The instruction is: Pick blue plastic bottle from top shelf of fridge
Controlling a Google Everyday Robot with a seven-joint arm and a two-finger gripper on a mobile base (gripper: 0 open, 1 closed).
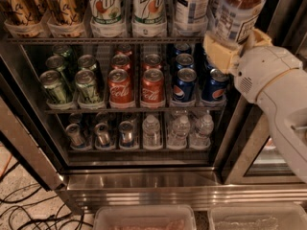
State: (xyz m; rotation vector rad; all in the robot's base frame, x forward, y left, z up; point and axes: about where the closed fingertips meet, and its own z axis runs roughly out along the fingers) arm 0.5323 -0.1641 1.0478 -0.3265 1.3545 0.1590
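The blue plastic bottle (pixel 236 19) shows brown tea above a pale blue-and-white checked label at the upper right, in front of the right end of the top shelf (pixel 96 40). My gripper (pixel 237 44) is shut on its lower part, with a yellowish finger (pixel 219 52) on the left and another on the right. The white arm (pixel 278 90) runs down to the right edge. The bottle's cap is cut off by the frame top. The fridge (pixel 144 186) stands open with its steel sill below.
A similar checked-label bottle (pixel 192 6), 7up bottles (pixel 122 8) and amber bottles (pixel 43 6) stand on the top shelf. Cans (pixel 120 85) fill the middle rack, with small water bottles (pixel 180 131) below. Clear bins (pixel 144 219) sit on the floor, cables (pixel 29 210) at left.
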